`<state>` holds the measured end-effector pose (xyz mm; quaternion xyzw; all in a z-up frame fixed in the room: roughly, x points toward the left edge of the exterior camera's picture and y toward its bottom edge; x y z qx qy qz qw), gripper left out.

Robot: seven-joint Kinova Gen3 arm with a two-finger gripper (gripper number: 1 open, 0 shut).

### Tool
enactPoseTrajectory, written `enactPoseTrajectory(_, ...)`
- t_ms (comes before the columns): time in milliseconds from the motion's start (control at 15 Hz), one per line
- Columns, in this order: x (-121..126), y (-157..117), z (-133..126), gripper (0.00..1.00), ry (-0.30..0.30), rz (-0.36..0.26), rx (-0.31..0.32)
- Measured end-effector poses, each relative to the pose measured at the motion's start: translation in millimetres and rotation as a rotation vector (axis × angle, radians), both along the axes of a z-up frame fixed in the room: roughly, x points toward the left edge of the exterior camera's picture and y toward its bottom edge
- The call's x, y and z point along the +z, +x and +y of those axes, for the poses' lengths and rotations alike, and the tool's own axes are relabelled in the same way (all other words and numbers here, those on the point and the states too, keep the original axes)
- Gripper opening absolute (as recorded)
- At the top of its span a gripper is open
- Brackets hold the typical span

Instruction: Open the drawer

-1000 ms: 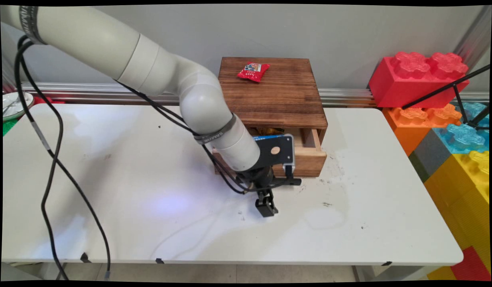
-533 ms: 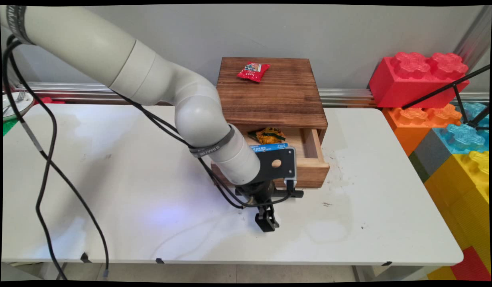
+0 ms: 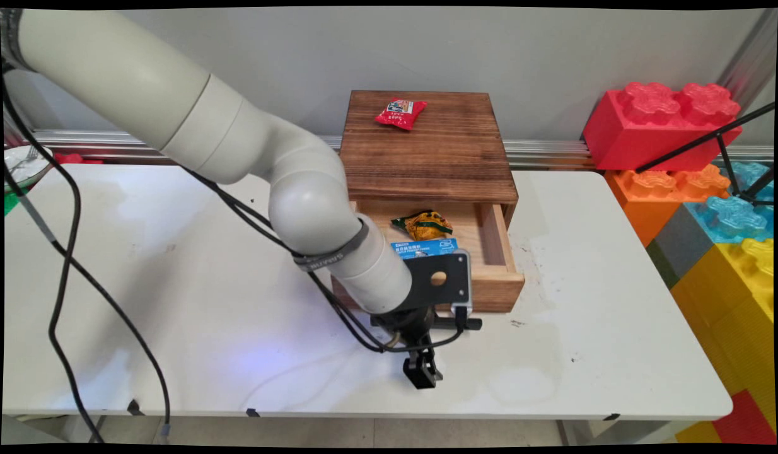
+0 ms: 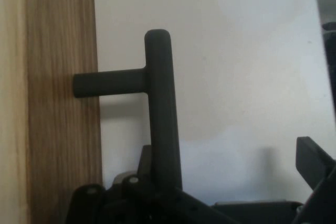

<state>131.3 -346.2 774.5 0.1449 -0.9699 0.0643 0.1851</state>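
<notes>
A dark wooden cabinet (image 3: 427,151) stands at the table's far side, with a red snack packet (image 3: 400,113) on top. Its light wood drawer (image 3: 493,293) is pulled well out toward the near side. Inside lie a yellow-green packet (image 3: 427,224) and a blue packet (image 3: 423,247). My gripper (image 3: 422,373) hangs just in front of the drawer face, pointing down. In the hand view the gripper (image 4: 228,156) stands open. One finger (image 4: 146,156) sits behind the bar of the black T-handle (image 4: 160,103), against it, between the bar and the drawer front (image 4: 58,103). The other finger (image 4: 312,156) is far off the handle.
Large toy bricks in red (image 3: 660,120), orange, blue and yellow are stacked past the table's right end. A black tripod leg (image 3: 704,142) crosses them. A plate (image 3: 17,167) sits at the far left edge. Black cables (image 3: 61,284) hang over the table's left half.
The drawer has slid further out toward the table's near edge, and my gripper has moved the same way with it. More of the two packets inside now shows.
</notes>
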Motion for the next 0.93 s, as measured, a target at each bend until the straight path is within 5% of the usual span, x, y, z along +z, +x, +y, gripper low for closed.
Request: enactPoseTrajectory(933, 1, -17, 48, 1.00, 0.037, 0.024, -0.002)
